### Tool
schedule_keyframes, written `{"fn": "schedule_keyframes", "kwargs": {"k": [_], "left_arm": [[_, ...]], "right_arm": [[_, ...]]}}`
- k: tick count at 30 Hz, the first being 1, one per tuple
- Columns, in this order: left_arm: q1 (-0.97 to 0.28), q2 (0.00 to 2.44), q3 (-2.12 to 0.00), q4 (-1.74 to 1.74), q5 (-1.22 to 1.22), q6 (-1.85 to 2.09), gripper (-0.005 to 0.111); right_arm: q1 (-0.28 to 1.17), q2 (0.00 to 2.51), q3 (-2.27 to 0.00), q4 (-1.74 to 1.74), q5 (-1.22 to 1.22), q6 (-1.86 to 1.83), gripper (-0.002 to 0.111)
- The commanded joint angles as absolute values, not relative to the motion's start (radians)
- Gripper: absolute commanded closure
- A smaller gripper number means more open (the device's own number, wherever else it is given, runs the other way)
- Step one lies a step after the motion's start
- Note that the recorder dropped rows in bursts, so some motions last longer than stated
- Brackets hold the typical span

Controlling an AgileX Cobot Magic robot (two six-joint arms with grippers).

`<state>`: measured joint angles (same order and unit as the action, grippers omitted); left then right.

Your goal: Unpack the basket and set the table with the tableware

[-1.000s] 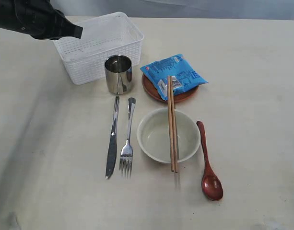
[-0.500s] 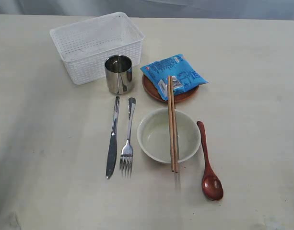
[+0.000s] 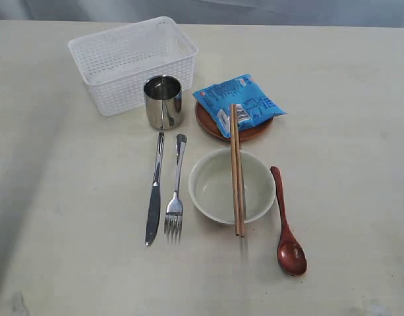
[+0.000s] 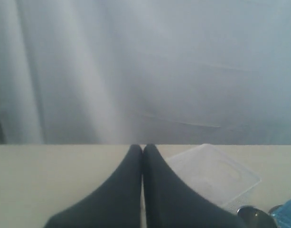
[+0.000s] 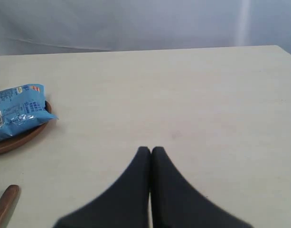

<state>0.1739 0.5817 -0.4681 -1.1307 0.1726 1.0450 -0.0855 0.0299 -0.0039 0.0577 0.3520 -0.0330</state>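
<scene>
The white basket (image 3: pixel 131 62) stands empty at the back left of the table (image 3: pixel 346 164). In front of it sit the steel cup (image 3: pixel 163 102), then the knife (image 3: pixel 153 191) and fork (image 3: pixel 175 194) side by side. Two chopsticks (image 3: pixel 236 170) lie across the cream bowl (image 3: pixel 231 186) and reach the reddish-brown plate (image 3: pixel 234 125). The dark red spoon (image 3: pixel 287 224) lies right of the bowl. Neither arm shows in the exterior view. My left gripper (image 4: pixel 142 148) is shut and empty, with the basket (image 4: pixel 211 173) beside it. My right gripper (image 5: pixel 150 150) is shut and empty above bare table.
A blue snack packet (image 3: pixel 239 100) lies on the plate, also visible as the packet (image 5: pixel 17 111) in the right wrist view. A grey curtain backs the table's far edge.
The left arm, which hung over the basket's back left corner a second ago, has withdrawn out of the exterior view. The tableware has not moved.
</scene>
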Motion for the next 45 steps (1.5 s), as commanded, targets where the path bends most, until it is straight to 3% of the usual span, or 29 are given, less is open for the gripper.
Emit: {"fn": "schedule_keyframes", "kwargs": {"k": [1,20,41,43,45], "left_arm": [[0.177,0.489,-0.324,-1.168,0.087,1.034,0.107],[0.177,0.171,-0.086,-1.164,0.054,1.031,0.107],[0.177,0.159,-0.084,-1.160,0.053,1.069,0.107],[0.177,0.159,-0.084,-1.089,0.085,1.031,0.107],[0.177,0.159,-0.084,-0.710,0.163,0.731,0.107]], "right_arm": [[-0.090,0.024,0.000,0.056,0.350,-0.030,0.109],[-0.090,0.024,0.000,0.056,0.350,-0.030,0.109],[-0.090,0.024,0.000,0.056,0.350,-0.030,0.109],[-0.090,0.024,0.000,0.056,0.350,-0.030,0.109],[-0.090,0.024,0.000,0.056,0.350,-0.030,0.109]]}}
